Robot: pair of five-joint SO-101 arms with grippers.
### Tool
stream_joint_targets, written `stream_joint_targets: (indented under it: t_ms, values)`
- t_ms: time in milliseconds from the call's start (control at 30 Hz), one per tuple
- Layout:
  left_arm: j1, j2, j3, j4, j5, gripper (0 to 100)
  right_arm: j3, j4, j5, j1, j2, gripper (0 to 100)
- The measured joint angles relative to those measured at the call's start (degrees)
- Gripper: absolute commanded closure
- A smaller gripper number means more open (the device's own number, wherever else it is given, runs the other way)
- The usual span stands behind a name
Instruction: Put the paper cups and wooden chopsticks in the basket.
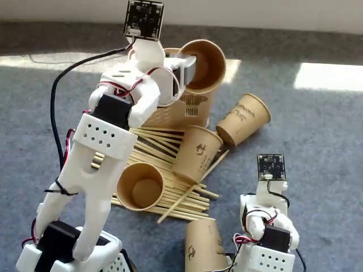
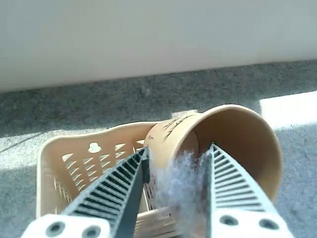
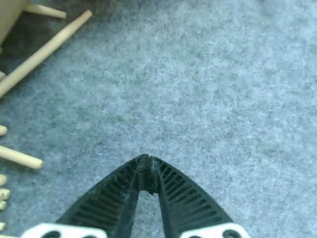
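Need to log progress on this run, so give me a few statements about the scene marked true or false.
1. The left gripper holds a paper cup over the basket. True.
2. The right gripper grips a chopstick. False: it is shut on nothing, above bare carpet.
3. The chopsticks are all inside the basket. False: they lie in a pile on the carpet beside it.
4. A second cup rests on the chopsticks. True.
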Motion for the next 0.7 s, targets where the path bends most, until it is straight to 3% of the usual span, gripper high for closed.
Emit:
stream_joint_targets:
  t_ms: [400,700]
  values:
    - [-3.6,5.9,-0.9,-7.6,0.0,81,0.0,0.0,0.0,0.0,0.0,99.3]
    - [-3.9,7.2,-0.9,-8.3,0.0,81,0.0,0.0,0.0,0.0,0.0,99.3]
